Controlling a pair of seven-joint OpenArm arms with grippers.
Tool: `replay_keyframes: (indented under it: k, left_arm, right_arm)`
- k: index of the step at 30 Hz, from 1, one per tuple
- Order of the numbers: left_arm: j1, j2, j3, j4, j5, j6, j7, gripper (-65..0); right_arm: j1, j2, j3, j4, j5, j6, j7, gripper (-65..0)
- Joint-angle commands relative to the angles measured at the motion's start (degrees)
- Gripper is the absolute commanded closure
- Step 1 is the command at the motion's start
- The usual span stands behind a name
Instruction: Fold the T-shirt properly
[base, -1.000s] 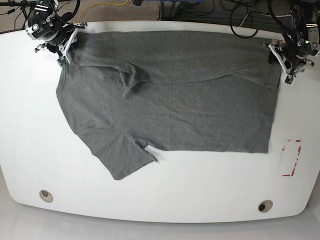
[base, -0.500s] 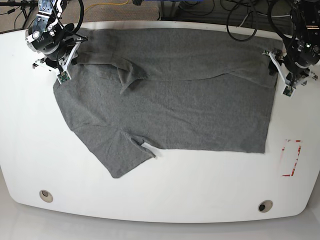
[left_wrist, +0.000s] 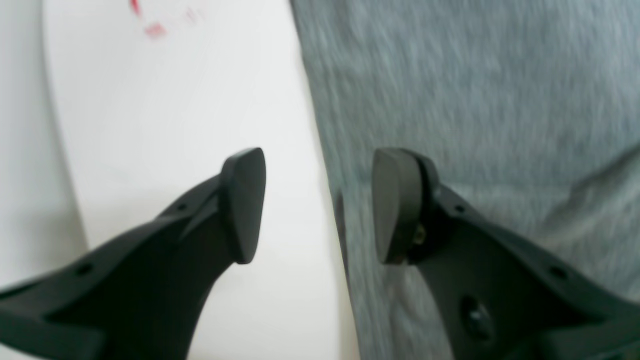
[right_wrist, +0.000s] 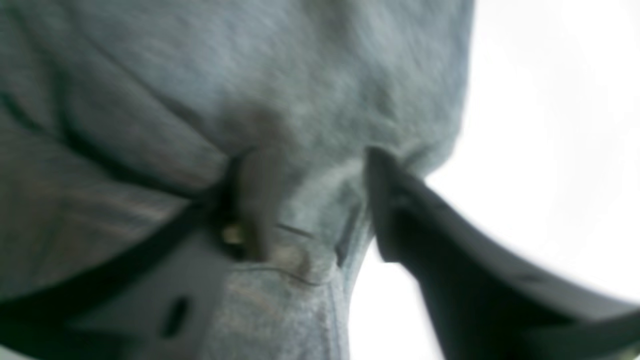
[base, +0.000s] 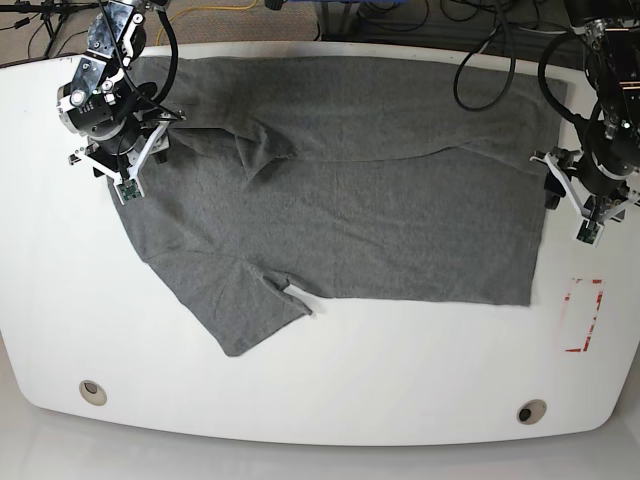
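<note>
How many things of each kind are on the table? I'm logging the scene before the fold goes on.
T-shirt: 1
Grippers: 2, left gripper and right gripper
Red-outlined marking on the table: 1
Round holes in the table: 2
Total: 6

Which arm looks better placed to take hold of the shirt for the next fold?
Probably the right. The right gripper is open above the T-shirt cloth near the edge. The left gripper is open, straddling the hem with one finger over bare table.
</note>
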Motion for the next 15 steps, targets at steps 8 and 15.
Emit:
replay_keyframes:
  k: [8, 15]
  left_arm:
    - [-0.7, -1.0, -0.3, 0.1, -0.1, 0.3, -1.0, -32.2]
    - [-0.3, -1.0, -0.3, 0.1, -0.1, 0.3, -1.0, -32.1]
  right_arm:
    - [0.6, -2.9, -10.3, 1.2, 1.2, -0.1, 1.2, -34.7]
    - [1.1, -5.4, -13.9, 0.8, 0.9, -0.1, 1.2, -21.9]
